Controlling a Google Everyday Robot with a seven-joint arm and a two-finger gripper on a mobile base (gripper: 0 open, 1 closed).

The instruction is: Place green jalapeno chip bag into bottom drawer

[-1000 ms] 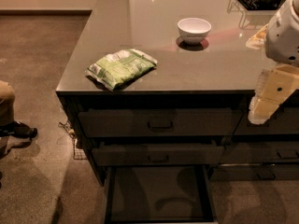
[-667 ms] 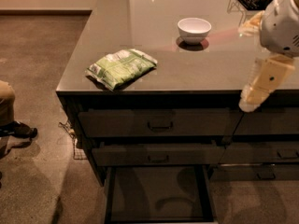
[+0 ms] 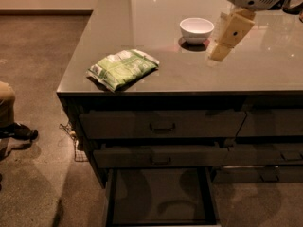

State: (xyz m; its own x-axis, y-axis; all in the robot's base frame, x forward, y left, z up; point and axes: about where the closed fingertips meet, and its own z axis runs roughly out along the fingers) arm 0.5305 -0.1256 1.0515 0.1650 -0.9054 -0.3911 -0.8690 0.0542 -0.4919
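The green jalapeno chip bag point(image 3: 122, 68) lies flat on the grey counter point(image 3: 151, 27) near its front left corner. The bottom drawer point(image 3: 161, 196) is pulled out below the counter, its dark floor bare. My gripper point(image 3: 218, 54) hangs from the white arm at the upper right, above the counter, well to the right of the bag and just right of the white bowl point(image 3: 196, 30). It holds nothing that I can see.
Two shut drawers with dark handles point(image 3: 162, 126) sit above the open drawer. More shut drawers are at the right point(image 3: 272, 122). A person's leg and shoe point(image 3: 12, 122) are on the floor at the left edge.
My arm and gripper have moved up and to the left, from beside the counter's right front edge to above the counter next to the bowl. The bag and drawer have not moved.
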